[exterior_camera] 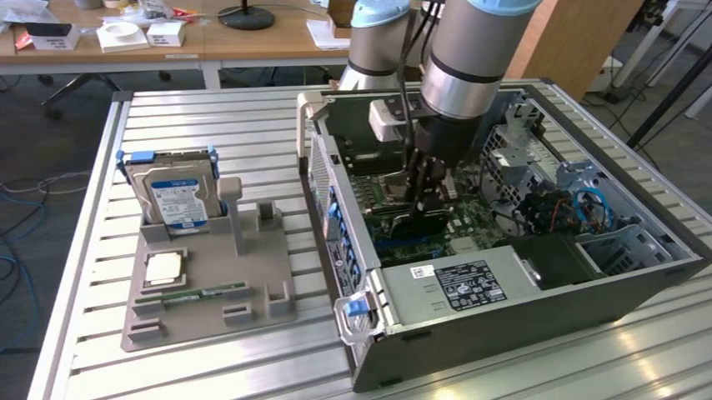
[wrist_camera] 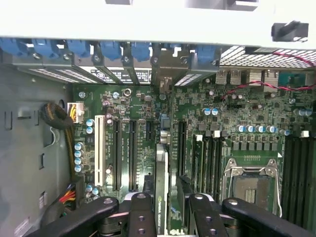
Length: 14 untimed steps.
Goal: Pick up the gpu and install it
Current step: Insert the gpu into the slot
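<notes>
At the centre of the exterior view, the gripper (exterior_camera: 421, 218) reaches down into the open computer case (exterior_camera: 656, 250), part open around the graphics card (wrist_camera: 161, 190), which stands on edge over a motherboard (wrist_camera: 217, 123) slot. Doing this step well probably means keeping the card square to its slot and its bracket lined up. Small print on the card's edge is unreadable.
</notes>
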Available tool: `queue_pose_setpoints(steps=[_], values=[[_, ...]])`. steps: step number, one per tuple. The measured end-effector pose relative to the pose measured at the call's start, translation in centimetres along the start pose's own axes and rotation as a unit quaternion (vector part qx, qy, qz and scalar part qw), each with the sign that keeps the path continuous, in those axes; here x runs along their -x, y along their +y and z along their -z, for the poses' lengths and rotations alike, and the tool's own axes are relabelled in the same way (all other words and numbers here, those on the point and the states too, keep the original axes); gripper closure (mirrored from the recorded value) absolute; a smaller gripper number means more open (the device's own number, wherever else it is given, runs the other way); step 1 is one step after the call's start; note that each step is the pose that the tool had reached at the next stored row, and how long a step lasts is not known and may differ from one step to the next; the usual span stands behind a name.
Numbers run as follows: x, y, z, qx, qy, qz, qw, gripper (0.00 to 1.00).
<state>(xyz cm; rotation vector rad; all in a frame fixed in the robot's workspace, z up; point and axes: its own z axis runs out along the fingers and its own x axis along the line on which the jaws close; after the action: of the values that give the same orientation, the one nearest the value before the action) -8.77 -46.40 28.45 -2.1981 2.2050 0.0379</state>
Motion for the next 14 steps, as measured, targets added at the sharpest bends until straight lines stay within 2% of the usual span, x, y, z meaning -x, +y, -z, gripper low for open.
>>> queue_pose_setpoints(steps=[14], values=[[0.1, -0.02, 3.57, 0.0, 0.0, 0.0, 1.0, 0.67]])
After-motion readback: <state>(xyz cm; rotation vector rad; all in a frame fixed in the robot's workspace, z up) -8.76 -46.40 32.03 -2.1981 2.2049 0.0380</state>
